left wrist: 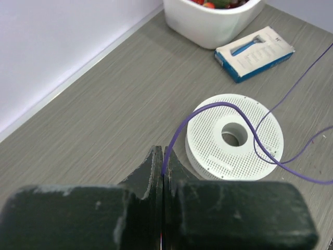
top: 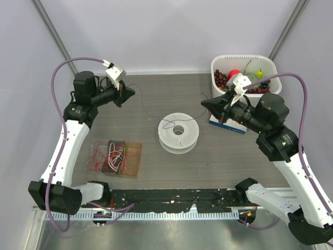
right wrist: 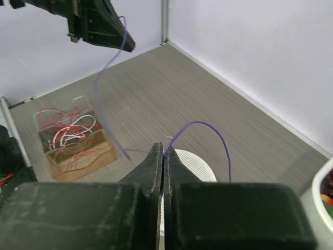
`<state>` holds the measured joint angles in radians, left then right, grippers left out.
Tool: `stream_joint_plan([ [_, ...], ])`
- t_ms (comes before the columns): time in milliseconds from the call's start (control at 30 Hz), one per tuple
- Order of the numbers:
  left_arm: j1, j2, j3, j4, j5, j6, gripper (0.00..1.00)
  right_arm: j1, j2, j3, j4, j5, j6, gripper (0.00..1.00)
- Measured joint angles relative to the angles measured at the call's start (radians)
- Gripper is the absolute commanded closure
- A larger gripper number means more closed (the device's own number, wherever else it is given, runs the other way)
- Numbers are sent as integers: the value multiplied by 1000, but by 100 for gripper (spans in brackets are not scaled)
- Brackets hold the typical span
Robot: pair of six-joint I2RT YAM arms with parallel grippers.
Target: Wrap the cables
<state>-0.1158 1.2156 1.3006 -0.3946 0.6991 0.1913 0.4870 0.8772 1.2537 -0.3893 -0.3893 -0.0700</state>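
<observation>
The cable is one thin purple-dark wire (top: 147, 111). It runs from my left gripper across the white perforated spool (top: 178, 133) at the table's middle to my right gripper. My left gripper (top: 130, 92) is raised at the back left and shut on one end; in the left wrist view (left wrist: 163, 156) the wire (left wrist: 208, 107) leaves the closed jaws and loops over the spool (left wrist: 208, 151). My right gripper (top: 204, 105) is right of the spool and shut on the wire; in its wrist view (right wrist: 163, 151) the wire (right wrist: 208, 125) arches from the jaws above the spool (right wrist: 192, 166).
A white bin (top: 239, 57) of fruit stands at the back right, with a blue-and-white box (top: 229, 126) in front of it under my right arm. A clear tray (top: 130, 156) holding red and white wires lies front left. A black strip (top: 171, 198) runs along the near edge.
</observation>
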Motion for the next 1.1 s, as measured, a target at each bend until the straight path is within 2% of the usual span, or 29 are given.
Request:
stream_joint_plan([
  [267, -114, -1, 35, 1, -18, 19, 100, 0, 42, 98, 7, -27, -15, 99],
  [433, -182, -18, 35, -7, -35, 53, 100, 0, 51, 132, 25, 11, -34, 99],
  [667, -227, -53, 63, -6, -72, 79, 100, 0, 44, 100, 14, 105, -32, 99],
  [800, -229, -47, 70, -6, -139, 84, 100, 0, 43, 101, 21, 129, -34, 99],
  [867, -229, -23, 83, -8, -189, 80, 93, 0, 54, 125, 22, 130, -45, 99],
  [933, -225, 30, 122, -11, -249, 64, 91, 0, 86, 183, 29, 130, -60, 99],
  [1000, -200, 96, 172, -14, -272, 18, 98, 0, 140, 277, 43, 130, -74, 99],
  [1100, -131, 185, 251, -28, -244, -69, 100, 0, 290, 537, 94, 135, -98, 99],
])
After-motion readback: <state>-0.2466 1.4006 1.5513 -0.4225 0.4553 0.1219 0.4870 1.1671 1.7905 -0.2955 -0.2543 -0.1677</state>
